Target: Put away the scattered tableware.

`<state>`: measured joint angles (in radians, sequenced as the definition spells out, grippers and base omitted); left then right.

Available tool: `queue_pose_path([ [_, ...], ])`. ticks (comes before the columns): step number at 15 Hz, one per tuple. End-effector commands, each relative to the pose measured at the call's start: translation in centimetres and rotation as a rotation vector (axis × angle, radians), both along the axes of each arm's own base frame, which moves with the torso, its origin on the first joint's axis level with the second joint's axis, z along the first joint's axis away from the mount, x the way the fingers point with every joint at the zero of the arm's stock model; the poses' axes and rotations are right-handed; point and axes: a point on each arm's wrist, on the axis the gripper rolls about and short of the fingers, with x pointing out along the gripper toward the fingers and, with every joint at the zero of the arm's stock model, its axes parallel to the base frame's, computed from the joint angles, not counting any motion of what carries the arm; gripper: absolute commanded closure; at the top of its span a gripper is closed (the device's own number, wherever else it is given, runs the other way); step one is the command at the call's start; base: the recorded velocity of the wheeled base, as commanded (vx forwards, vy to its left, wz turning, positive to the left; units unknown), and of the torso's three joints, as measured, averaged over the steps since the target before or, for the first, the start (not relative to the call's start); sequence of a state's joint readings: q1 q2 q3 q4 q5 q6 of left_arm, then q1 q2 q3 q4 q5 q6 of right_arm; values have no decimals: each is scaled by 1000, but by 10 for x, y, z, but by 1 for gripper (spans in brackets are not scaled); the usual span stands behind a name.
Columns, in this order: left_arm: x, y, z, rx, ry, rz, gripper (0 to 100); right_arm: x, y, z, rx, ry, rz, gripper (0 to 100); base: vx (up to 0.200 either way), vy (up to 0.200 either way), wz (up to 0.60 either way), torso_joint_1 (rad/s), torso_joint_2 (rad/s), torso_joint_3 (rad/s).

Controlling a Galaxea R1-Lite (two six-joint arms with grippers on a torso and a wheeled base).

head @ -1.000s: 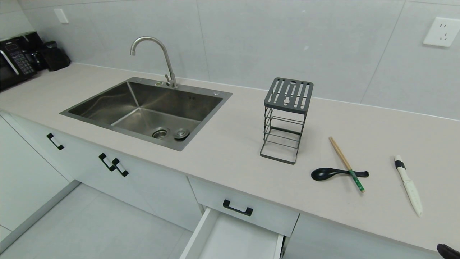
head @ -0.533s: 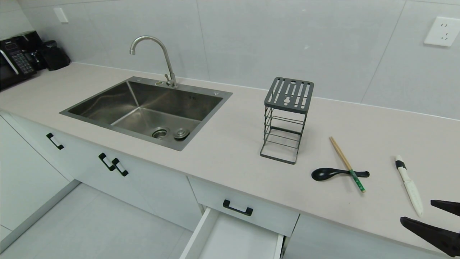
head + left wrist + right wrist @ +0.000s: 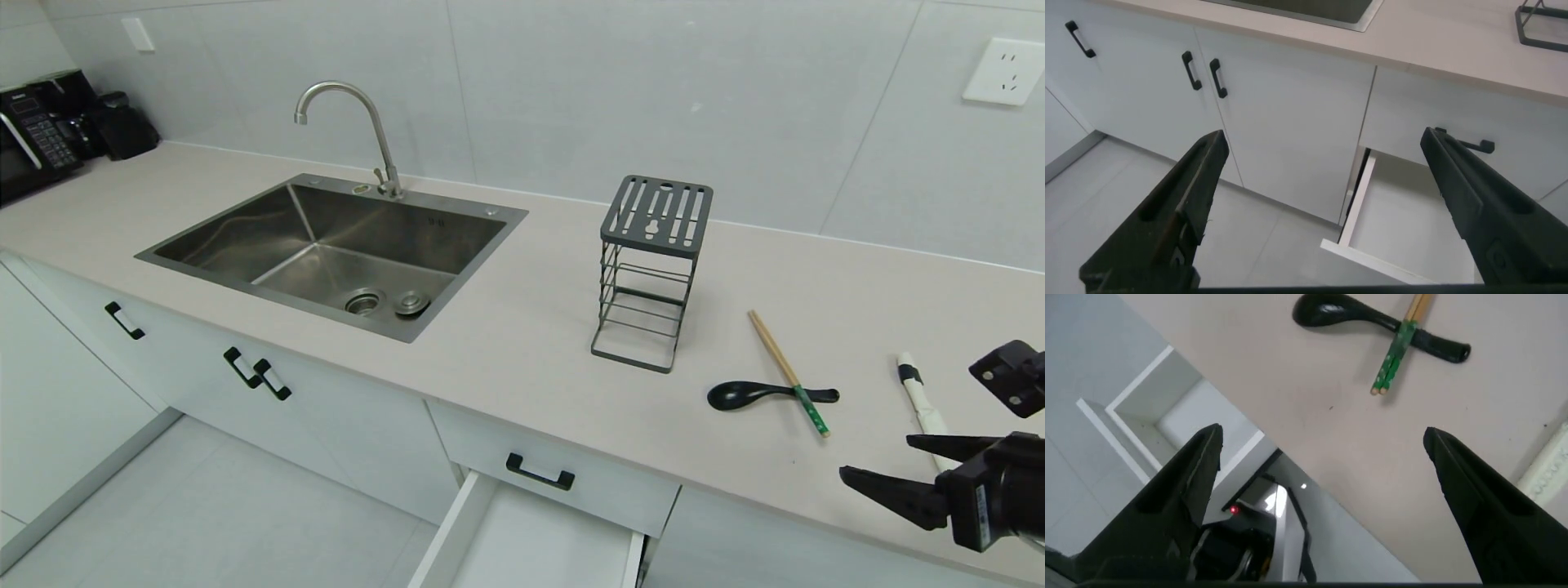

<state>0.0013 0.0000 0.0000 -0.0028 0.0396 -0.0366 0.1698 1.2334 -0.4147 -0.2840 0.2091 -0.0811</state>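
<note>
A black spoon [image 3: 751, 394] lies on the pale counter [image 3: 531, 327] with a pair of wooden chopsticks [image 3: 788, 373] crossed over its handle. Right of them is a white knife [image 3: 921, 396] with a dark band. My right gripper [image 3: 878, 457] hovers open over the counter's front edge, just in front of the knife, its fingers pointing left. From the right wrist I see the spoon [image 3: 1347, 310], the chopsticks [image 3: 1398, 347] and the knife [image 3: 1550, 461] beyond the right gripper [image 3: 1321, 433]. My left gripper [image 3: 1323, 135] is open and empty, above counter height in front of the cabinets.
A dark wire rack [image 3: 653, 269] stands left of the spoon. A steel sink [image 3: 245, 269] with a tap [image 3: 367, 122] sits further left. A white drawer [image 3: 531, 539] below the counter is pulled open, also in the left wrist view [image 3: 1404, 220]. Appliances stand at the far left.
My right gripper has come up from the bottom right corner into the head view and moved left, to just in front of the knife. The tableware has not moved.
</note>
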Motion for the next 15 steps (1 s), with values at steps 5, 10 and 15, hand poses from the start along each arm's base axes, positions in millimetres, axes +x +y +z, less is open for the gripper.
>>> queue_pose_path([
  [5, 0, 0, 0, 0, 0, 1, 0, 38, 6, -22, -10, 147, -38, 0, 0, 0, 0, 0, 0, 0],
  [10, 0, 0, 0, 0, 0, 1, 0, 73, 11, -27, -18, 136, -51, 0, 0, 0, 0, 0, 0, 0],
  [15, 0, 0, 0, 0, 0, 1, 0, 100, 14, -33, -22, 130, -63, 0, 0, 0, 0, 0, 0, 0],
])
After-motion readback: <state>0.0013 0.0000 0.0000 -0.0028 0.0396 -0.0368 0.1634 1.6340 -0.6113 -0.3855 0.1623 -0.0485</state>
